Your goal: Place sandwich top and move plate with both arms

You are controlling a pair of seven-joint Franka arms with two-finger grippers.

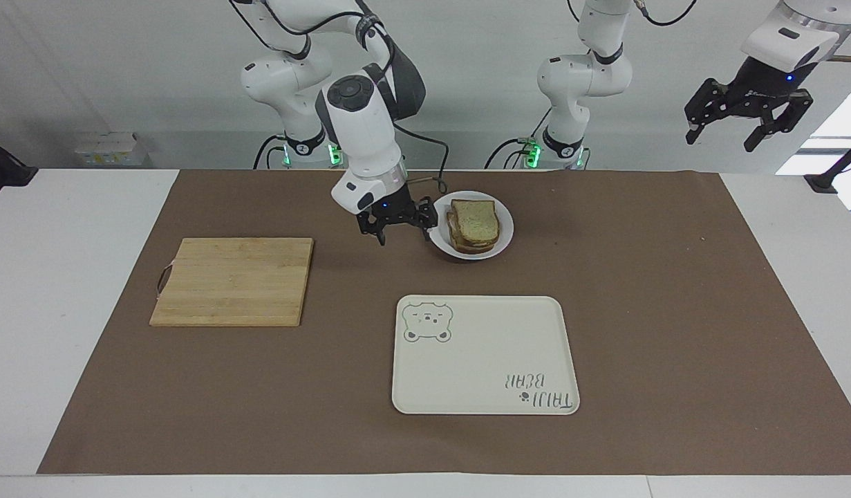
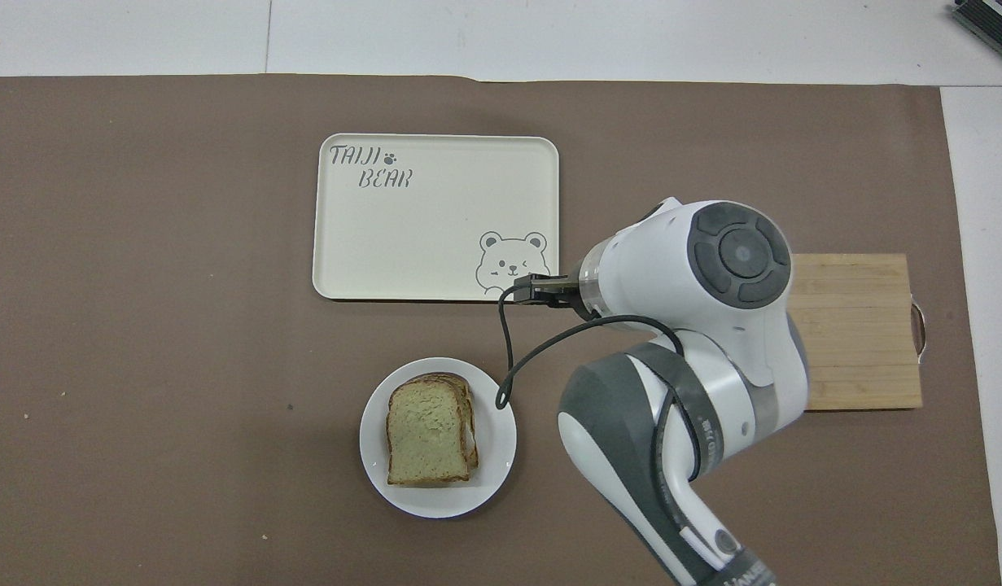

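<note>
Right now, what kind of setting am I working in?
Probably a robotics lab staged as a kitchen: brown paper mat over a white table, small round white plate, pale wooden cutting board, two bench-mounted white arms.

- Bright, even light falls from above; both views are sharp throughout.
- Shadows are soft and faint: a dim patch on the brown mat (image 1: 605, 290) beneath the right arm (image 1: 359, 131), and a thin dark rim around the tray (image 2: 435, 218).
- No strong glare; straight edges stay straight.
</note>
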